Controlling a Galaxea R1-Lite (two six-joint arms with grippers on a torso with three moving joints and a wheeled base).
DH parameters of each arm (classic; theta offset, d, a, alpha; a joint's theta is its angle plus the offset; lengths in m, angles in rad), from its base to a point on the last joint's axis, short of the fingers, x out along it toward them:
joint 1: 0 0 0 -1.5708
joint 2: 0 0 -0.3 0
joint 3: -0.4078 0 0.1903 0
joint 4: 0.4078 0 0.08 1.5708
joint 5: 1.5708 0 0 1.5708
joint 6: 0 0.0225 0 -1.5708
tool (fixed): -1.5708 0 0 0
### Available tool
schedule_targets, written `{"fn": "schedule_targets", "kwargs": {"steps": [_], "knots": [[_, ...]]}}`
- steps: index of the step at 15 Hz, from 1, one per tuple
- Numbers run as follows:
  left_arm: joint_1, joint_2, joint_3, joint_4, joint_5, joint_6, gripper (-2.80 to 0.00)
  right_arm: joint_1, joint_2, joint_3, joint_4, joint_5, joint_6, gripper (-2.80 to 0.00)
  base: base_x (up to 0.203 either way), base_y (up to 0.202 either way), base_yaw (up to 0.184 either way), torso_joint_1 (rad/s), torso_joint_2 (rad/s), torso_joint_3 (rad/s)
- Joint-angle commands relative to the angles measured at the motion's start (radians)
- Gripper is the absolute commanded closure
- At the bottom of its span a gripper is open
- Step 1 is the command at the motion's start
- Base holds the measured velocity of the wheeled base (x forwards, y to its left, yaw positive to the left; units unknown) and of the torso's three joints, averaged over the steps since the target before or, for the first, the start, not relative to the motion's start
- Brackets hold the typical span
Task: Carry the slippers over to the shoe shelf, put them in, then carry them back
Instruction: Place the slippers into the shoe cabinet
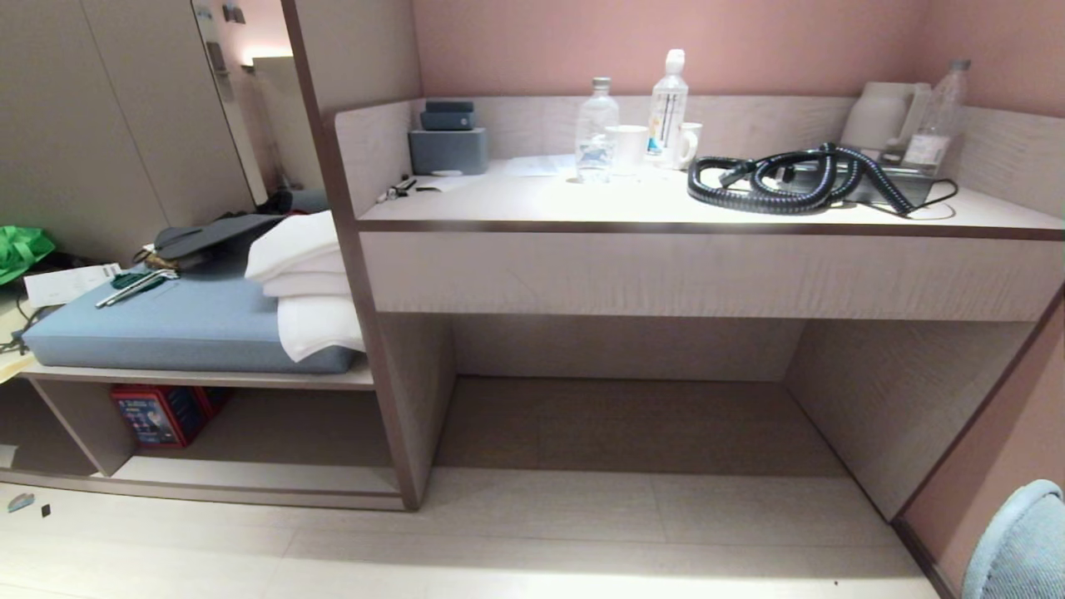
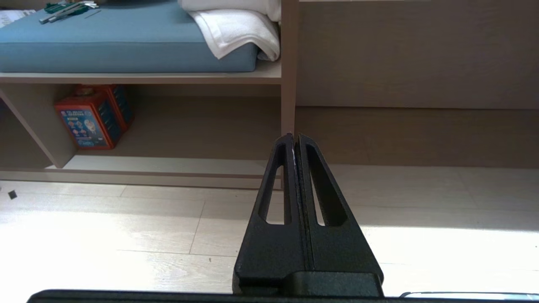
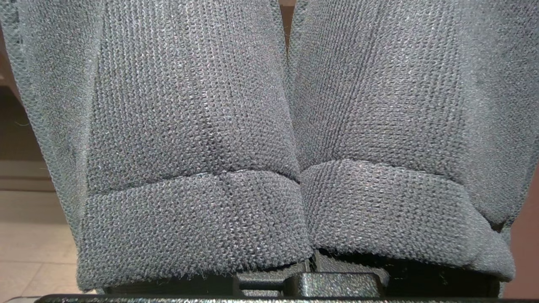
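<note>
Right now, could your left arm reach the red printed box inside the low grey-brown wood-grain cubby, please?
Probably, after moving closer: the left gripper, jaws shut and empty, faces the open-fronted wood-grain cubby, and nothing stands before the red box.

1. My left gripper (image 2: 294, 139) is showing two matte black fingers (image 2: 278, 189), each tapering to a narrow tip; each is carrying one long slot cut through it.
2. The fingers are widening into a blocky black base with a raised central tab; a flat black bar is edging my wrist below it.
</note>
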Motion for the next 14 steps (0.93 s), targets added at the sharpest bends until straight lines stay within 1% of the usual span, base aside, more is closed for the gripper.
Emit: {"fn": "schedule_targets", "kwargs": {"steps": [1, 9, 11, 14], "knots": [[0.0, 0.0, 0.0, 0.0, 0.0, 0.001, 0.0, 0.0, 0.001, 0.0, -0.001, -0.001, 0.0, 0.0, 0.0, 0.0, 0.0, 0.002, 0.0, 0.039], [0.0, 0.0, 0.0, 0.0, 0.0, -0.001, 0.0, 0.0, 0.001, 0.0, -0.001, 0.0, -0.006, 0.0, 0.0, 0.0, 0.0, 0.0, 0.0, 0.0], [0.0, 0.0, 0.0, 0.0, 0.0, -0.001, 0.0, 0.0, 0.001, 0.0, -0.001, 0.0, -0.006, 0.0, -0.001, 0.103, 0.01, 0.001, 0.01, 0.005], [0.0, 0.0, 0.0, 0.0, 0.0, -0.001, 0.0, 0.0, 0.001, 0.0, -0.001, 0.0, -0.006, 0.0, 0.0, 0.197, -0.001, 0.002, 0.01, 0.004]]}}
